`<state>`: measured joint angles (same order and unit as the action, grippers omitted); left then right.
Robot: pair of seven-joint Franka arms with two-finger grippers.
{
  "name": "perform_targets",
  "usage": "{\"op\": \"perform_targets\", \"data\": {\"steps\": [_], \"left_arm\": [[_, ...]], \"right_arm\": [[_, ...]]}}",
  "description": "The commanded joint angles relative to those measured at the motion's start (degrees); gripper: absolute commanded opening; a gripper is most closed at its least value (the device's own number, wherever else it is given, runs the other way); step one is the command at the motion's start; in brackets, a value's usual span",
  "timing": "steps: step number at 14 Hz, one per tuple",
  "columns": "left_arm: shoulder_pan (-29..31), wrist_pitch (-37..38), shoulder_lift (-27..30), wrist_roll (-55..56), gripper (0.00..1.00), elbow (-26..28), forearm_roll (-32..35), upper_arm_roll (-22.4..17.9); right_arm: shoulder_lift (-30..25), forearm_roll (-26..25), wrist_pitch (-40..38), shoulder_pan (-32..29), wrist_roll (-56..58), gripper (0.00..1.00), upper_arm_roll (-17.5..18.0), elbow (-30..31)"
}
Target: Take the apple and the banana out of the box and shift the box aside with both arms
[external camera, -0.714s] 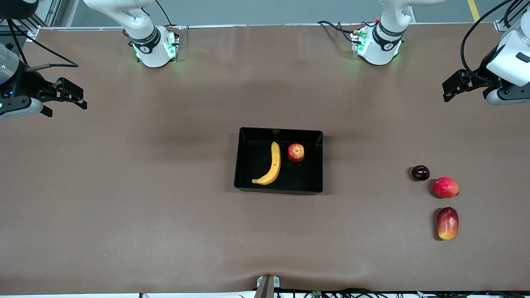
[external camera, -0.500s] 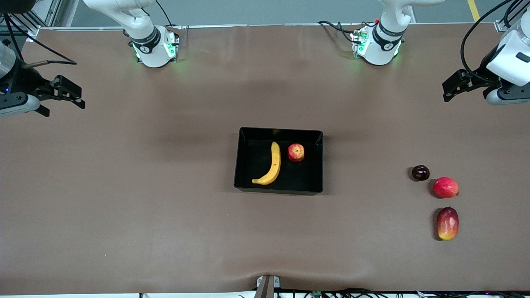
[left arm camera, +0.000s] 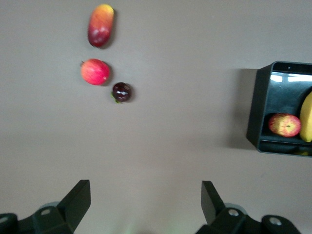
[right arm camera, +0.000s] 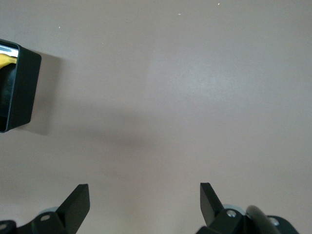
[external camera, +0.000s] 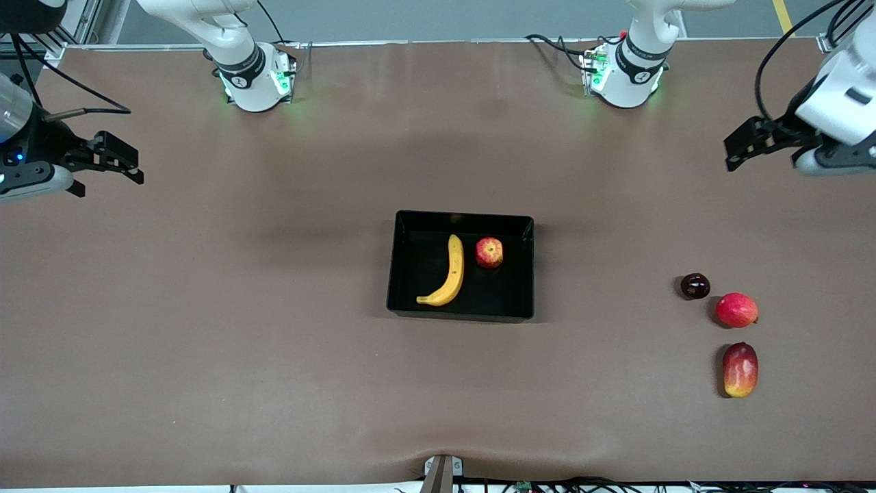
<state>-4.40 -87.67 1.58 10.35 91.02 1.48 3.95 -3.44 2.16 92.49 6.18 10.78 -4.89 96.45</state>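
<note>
Resting in the box (external camera: 410,274): banana (external camera: 448,272) beside apple (external camera: 489,252).
Left gripper (external camera: 742,144) and right gripper (external camera: 113,163) hang spread, empty, over opposite table ends.

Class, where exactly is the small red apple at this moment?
The apple lies in the black tray at mid-table, beside the banana, toward the left arm's end of the tray.
</note>
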Motion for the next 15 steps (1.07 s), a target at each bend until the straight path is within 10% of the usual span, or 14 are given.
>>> {"op": "perform_targets", "data": {"steps": [1,7,15], "left_arm": [[-1.39,0.58,-5.17,7.99,1.0,-2.25,-3.06,2.89],[-9.29,-11.71,-17.47,30.41,1.0,-1.99,-2.45,8.79],[-20.72,-28.58,-32.15,32.36,1.0,-1.46,3.17,8.8]], "right_arm": [[0.62,-1.02,-0.56,0.5,-0.23,1.0,-0.39,-1.44],[0.98,-1.02,-1.95,0.41,-0.23,1.0,-0.48,-1.26],[1.33,-1.02,-0.55,0.32,-0.41,1.0,-0.48,-1.08]]}}
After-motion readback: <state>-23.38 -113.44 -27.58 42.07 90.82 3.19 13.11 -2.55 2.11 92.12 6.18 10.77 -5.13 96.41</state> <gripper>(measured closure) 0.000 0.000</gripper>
